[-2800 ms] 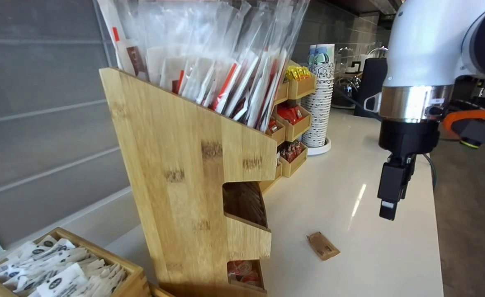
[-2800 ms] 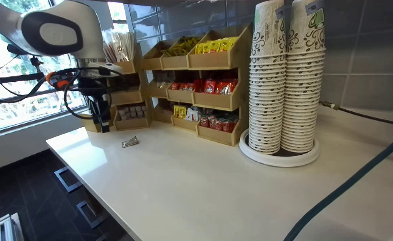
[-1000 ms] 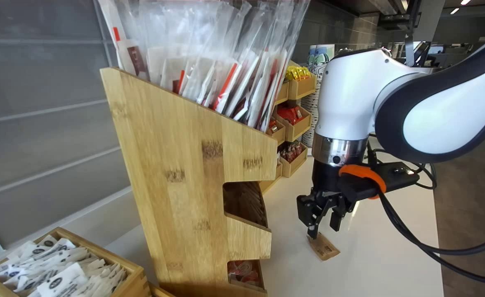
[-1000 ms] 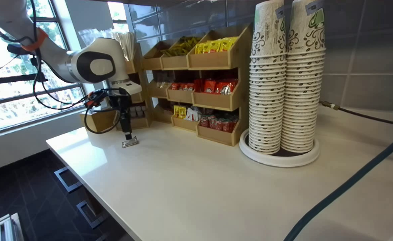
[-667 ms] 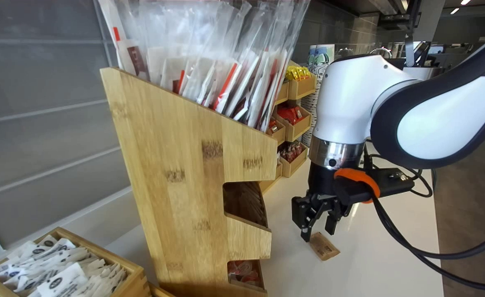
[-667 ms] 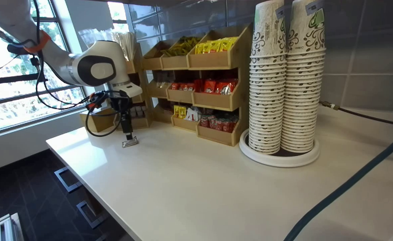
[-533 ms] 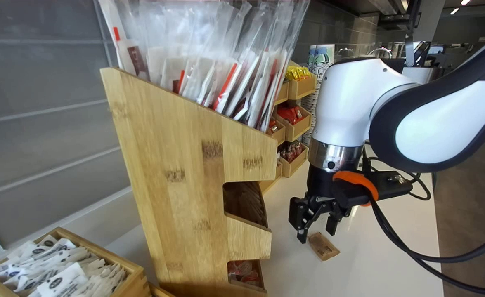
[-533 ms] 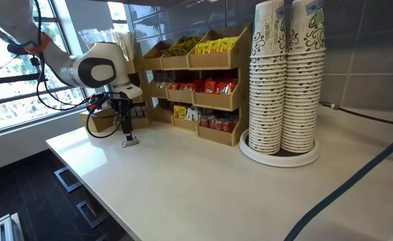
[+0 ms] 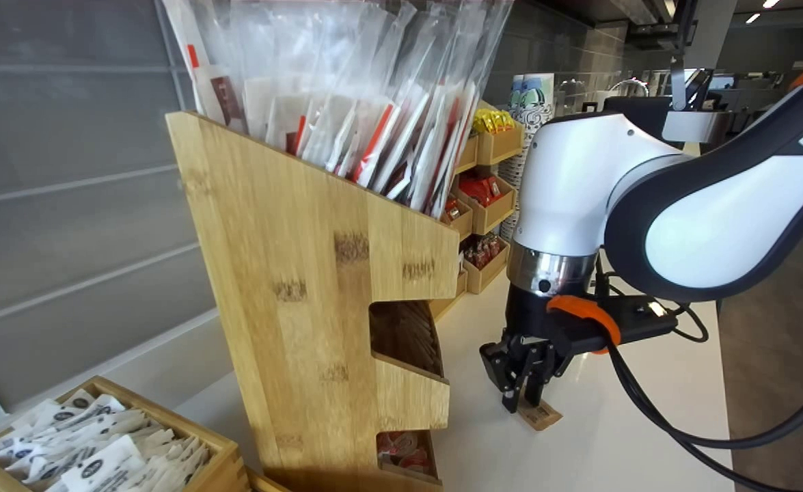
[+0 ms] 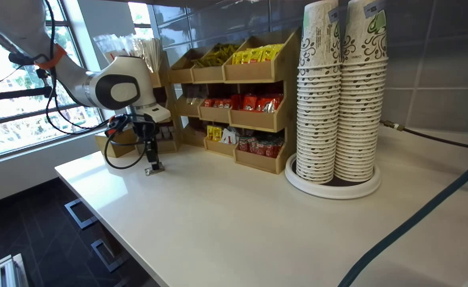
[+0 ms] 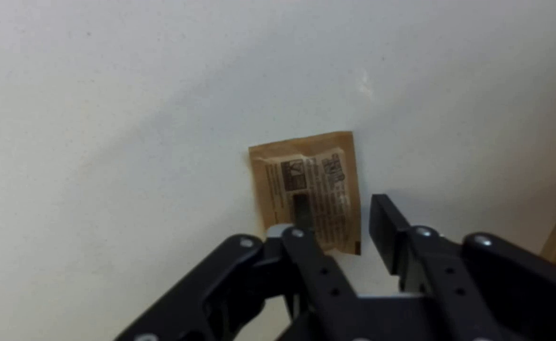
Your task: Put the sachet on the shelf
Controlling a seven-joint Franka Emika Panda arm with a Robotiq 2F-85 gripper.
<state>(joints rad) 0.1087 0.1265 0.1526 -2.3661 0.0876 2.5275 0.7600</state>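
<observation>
grasp step imo. sachet (image 11: 318, 180) is flat on the counter (image 11: 140, 118), gripper (image 11: 340, 210) jaws apart, straddling its 3 o'clock edge in wrist view. next: pinch, lift, head for the shelf (image 9: 326, 307), 10 o'clock in an exterior view.

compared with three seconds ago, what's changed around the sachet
In an exterior view, the gripper came down and toward the picture's left, to the sachet; its jaws then narrowed but stand apart. Nothing was visibly grasped or let go. The sachet stayed lying on the counter, and the shelf is unchanged.
</observation>
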